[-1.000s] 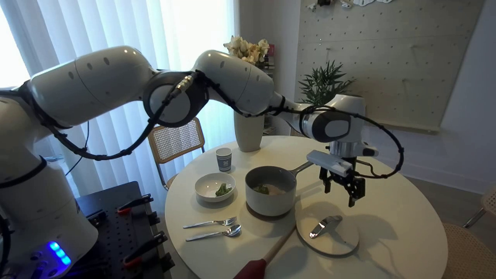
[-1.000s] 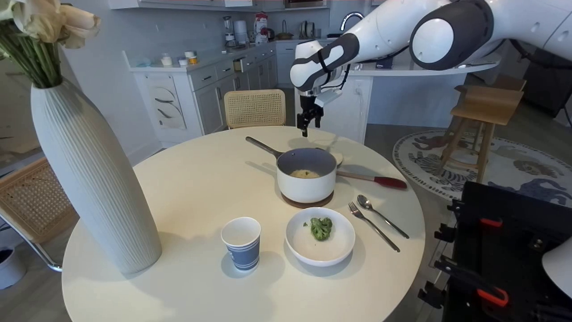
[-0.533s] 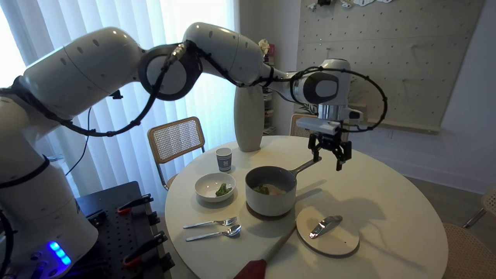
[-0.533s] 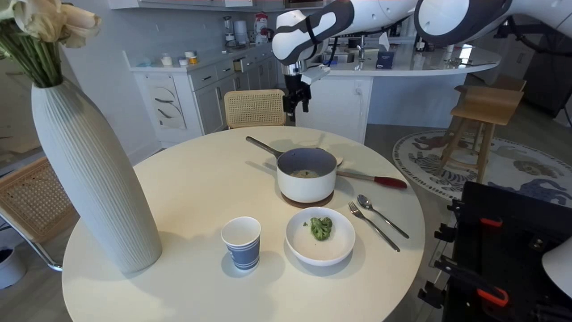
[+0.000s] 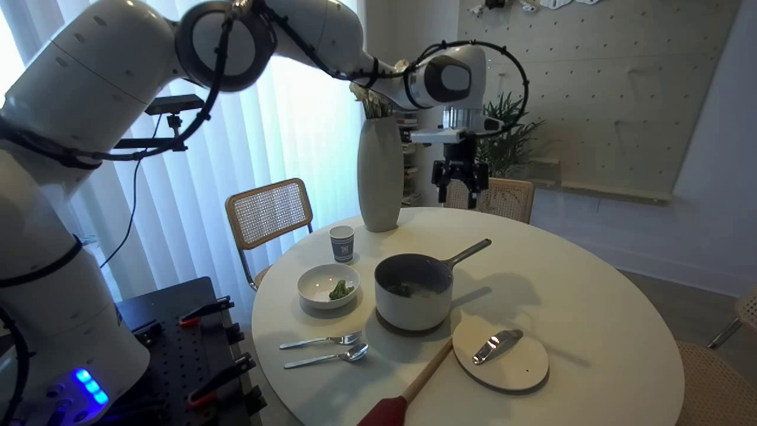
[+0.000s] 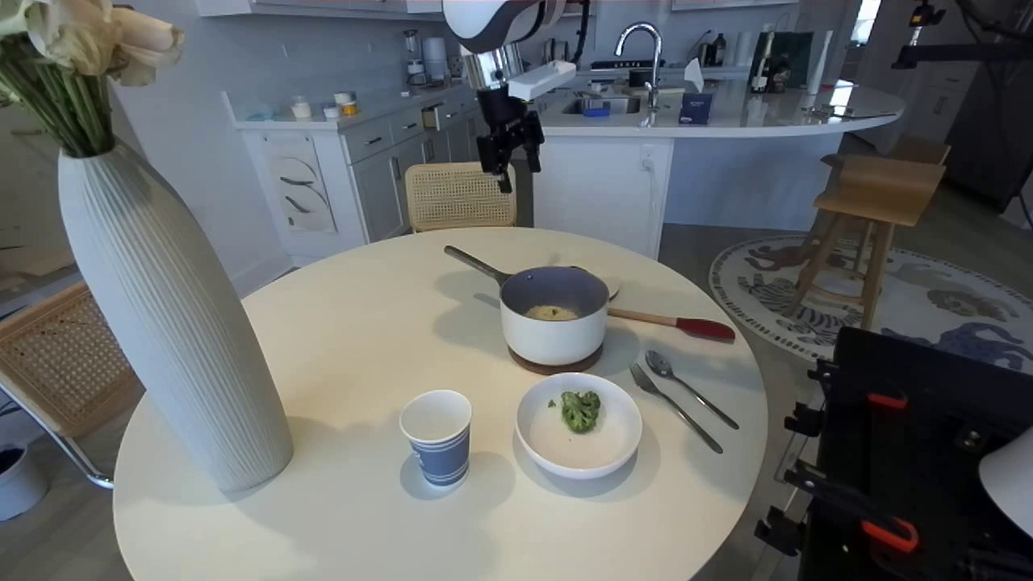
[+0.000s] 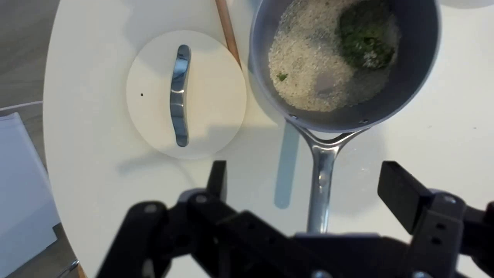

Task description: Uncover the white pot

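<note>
While the white pot [image 6: 554, 340] stands uncovered on a brown mat [image 6: 557, 370] on the table [image 6: 363, 323], pale grains [image 7: 305, 69] and green food [image 7: 366, 50] inside, its lid [image 7: 200, 94] lies near and a bowl [image 6: 565, 450] holds broccoli [image 6: 580, 411]; the raised arm [image 5: 337, 35] points the gripper [image 5: 457, 199] downward, 2 fingers [image 7: 403, 197] wide apart.

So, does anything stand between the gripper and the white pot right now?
Nothing visible does. The open gripper hangs higher than the white pot, and both exterior views show nothing lying over the pot or across its handle. The lid is already off, lying beside the pot on the table.
</note>
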`<state>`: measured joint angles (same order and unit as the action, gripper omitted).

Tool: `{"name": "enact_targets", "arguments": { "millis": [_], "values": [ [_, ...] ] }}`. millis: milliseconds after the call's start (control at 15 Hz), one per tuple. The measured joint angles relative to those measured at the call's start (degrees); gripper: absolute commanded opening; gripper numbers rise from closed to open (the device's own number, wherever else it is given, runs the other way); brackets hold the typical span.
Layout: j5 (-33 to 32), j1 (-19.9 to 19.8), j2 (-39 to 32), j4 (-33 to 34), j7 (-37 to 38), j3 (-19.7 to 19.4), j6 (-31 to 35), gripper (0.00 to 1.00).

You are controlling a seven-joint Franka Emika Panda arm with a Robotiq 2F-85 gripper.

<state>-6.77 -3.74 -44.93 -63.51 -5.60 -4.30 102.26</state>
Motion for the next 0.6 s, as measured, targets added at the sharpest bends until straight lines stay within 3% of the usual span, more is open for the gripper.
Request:
{"name": "enact_targets", "arguments": {
  "millis": [400, 600],
  "values": [
    [-3.23, 7.32, 13.89, -15.17, 8.57, 0.55, -1.71, 1.00],
    [-3.48, 8.32, 16.81, -18.84, 9.49, 0.58, -1.75, 1.00]
  ]
}}
